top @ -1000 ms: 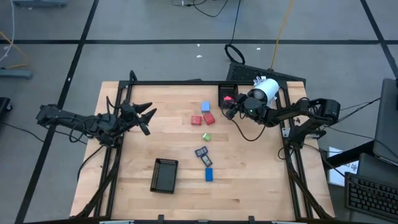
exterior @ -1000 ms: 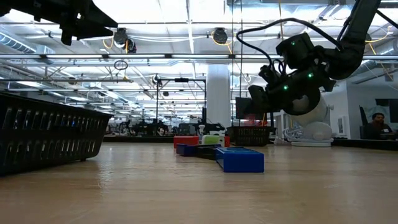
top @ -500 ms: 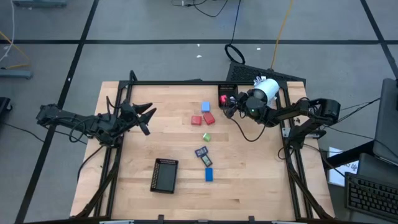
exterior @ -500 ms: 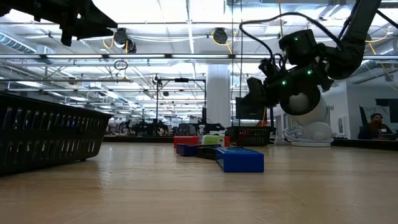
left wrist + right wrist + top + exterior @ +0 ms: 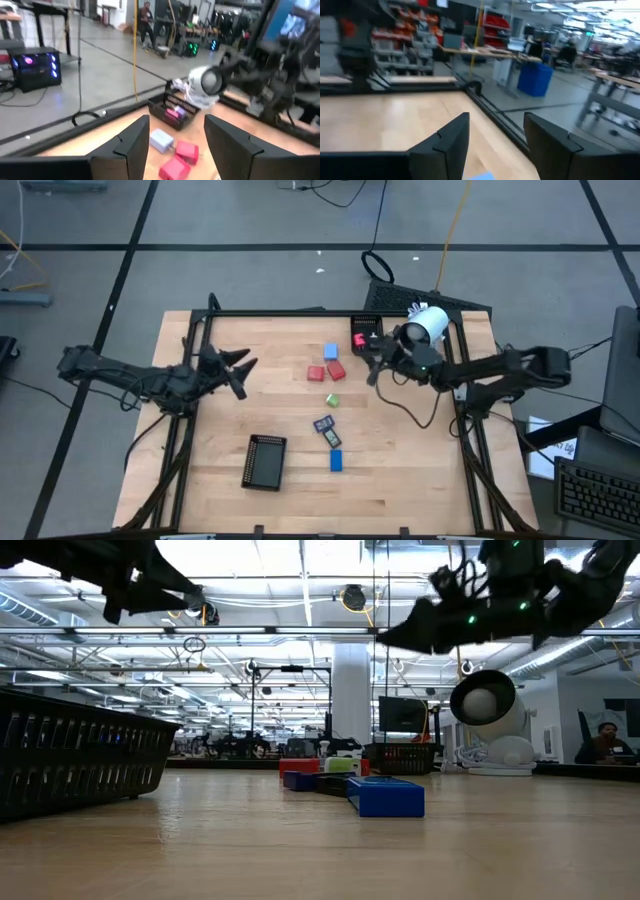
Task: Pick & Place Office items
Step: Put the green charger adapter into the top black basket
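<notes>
Office items on table [image 5: 420, 470] mid-area: light-blue block [image 5: 330, 352] and two red blocks [image 5: 335, 368] toward far edge, green block [image 5: 333, 400] at center, dark flat piece [image 5: 323, 423], small blue piece [image 5: 333, 439] and blue rectangle [image 5: 336, 461] toward near edge. Pink item [image 5: 361, 338] inside small tray [image 5: 366, 323] at far edge, white device [image 5: 428, 325] just beside. Second tray [image 5: 265, 461] near front-left. Right gripper [image 5: 375, 365] above table beside far tray, fingers spread, empty. Left gripper [image 5: 245, 370] over left side, fingers spread, empty.
</notes>
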`<action>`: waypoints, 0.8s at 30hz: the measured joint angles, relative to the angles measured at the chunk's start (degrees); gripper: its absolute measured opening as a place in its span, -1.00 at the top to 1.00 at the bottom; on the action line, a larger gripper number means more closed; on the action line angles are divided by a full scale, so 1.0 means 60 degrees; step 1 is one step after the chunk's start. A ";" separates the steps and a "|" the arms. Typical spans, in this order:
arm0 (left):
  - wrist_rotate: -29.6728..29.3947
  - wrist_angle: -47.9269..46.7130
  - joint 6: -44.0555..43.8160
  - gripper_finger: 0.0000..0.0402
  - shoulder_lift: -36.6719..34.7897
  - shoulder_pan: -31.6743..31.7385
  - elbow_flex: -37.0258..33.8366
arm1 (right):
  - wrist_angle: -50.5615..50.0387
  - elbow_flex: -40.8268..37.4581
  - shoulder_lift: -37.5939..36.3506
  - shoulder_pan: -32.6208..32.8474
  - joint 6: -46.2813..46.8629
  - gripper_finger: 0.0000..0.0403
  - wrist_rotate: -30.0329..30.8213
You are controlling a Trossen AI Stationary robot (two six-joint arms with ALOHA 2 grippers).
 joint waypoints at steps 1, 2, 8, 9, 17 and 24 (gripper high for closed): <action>0.0114 0.0000 -0.0097 0.01 0.0184 0.0032 0.0000 | -0.0321 0.0000 -0.0346 0.0053 0.0059 0.08 -0.0171; 0.0339 -0.0004 -0.0177 -0.02 0.0375 0.0087 0.0000 | -0.0632 0.0000 -0.0694 0.0086 0.0157 0.06 -0.0417; 0.2346 0.0710 -0.0669 -0.30 0.1724 0.0748 0.0000 | -0.1786 0.0000 -0.2382 0.0108 0.0818 -0.11 -0.2395; 0.2684 0.0916 -0.0733 -0.36 0.1960 0.0915 0.0000 | -0.1897 0.0000 -0.2552 0.0112 0.0872 -0.14 -0.2778; 0.5226 0.2723 -0.0158 -0.67 0.4357 0.1707 0.0000 | -0.1893 0.0000 -0.2678 0.0100 0.0886 -0.22 -0.4049; 0.6378 0.5441 0.1016 -0.68 0.6797 0.1971 0.0329 | -0.1884 0.0000 -0.2402 -0.0038 0.0780 -0.18 -0.4041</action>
